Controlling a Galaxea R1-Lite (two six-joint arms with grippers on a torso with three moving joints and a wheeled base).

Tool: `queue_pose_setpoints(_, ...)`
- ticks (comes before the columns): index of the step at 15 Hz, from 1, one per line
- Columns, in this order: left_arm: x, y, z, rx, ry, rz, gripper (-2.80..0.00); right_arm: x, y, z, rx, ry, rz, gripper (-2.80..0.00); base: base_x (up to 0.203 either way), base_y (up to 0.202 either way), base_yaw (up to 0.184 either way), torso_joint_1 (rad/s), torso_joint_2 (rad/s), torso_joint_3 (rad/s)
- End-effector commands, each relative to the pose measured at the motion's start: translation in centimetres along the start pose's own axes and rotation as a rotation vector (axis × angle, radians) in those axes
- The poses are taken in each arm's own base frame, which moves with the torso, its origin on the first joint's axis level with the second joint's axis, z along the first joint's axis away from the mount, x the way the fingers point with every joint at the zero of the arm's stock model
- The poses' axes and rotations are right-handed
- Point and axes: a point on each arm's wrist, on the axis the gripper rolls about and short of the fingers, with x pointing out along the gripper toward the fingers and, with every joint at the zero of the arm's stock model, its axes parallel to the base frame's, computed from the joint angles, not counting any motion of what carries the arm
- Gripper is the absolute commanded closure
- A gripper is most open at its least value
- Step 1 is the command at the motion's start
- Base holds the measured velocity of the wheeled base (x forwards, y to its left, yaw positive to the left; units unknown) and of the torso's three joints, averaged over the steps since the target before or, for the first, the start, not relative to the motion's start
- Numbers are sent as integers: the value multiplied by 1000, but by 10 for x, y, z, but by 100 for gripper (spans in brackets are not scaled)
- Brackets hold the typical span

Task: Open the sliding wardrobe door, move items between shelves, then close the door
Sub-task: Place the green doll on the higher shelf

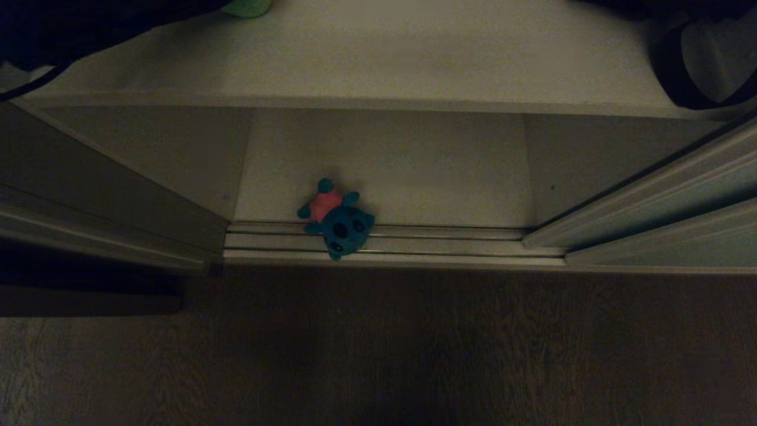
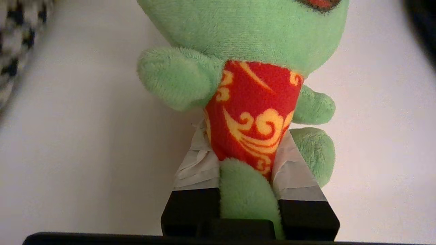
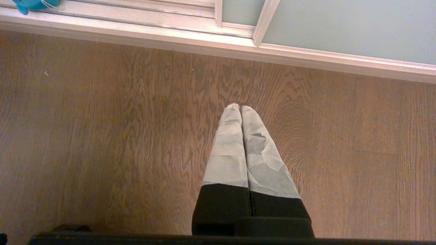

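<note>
A green plush toy (image 2: pixel 245 51) in a red and yellow patterned garment lay on the off-white shelf (image 2: pixel 75 136), its torso and one leg pinched between the taped fingers (image 2: pixel 196 166) of the left end effector (image 2: pixel 246 163). In the head view, a teal-blue plush toy (image 1: pixel 336 218) with a pink torso lay at the wardrobe's bottom, its head over the door tracks (image 1: pixel 414 244). The sliding wardrobe door (image 1: pixel 662 201) stood open to the right. The right end effector (image 3: pixel 240 110) hung above the wooden floor (image 3: pixel 102 136), fingers pressed together.
</note>
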Motion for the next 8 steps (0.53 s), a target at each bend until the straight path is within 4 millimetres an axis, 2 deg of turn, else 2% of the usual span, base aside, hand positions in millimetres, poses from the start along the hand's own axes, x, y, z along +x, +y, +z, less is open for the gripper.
queue_pose_setpoints(1, 14, 1, -12, -4, 2, 18, 0, 0, 0, 0, 0, -1, 1, 0, 0, 0, 0, 0, 0, 0)
queue_pose_setpoints(4, 17, 2, -16, 4, 10, 25, 0, 0, 0, 0, 0, 0, 0, 0, 0, 0, 0, 0, 0, 0)
queue_pose_setpoints(5, 17, 2, -15, 5, 13, 27, -280, 0, 0, 0, 0, -2, 0, 0, 0, 0, 0, 0, 0, 0)
queue_pose_setpoints(8, 13, 1, -8, 9, -5, 22, -280, 0, 0, 0, 0, -2, 1, 0, 0, 0, 0, 0, 0, 0)
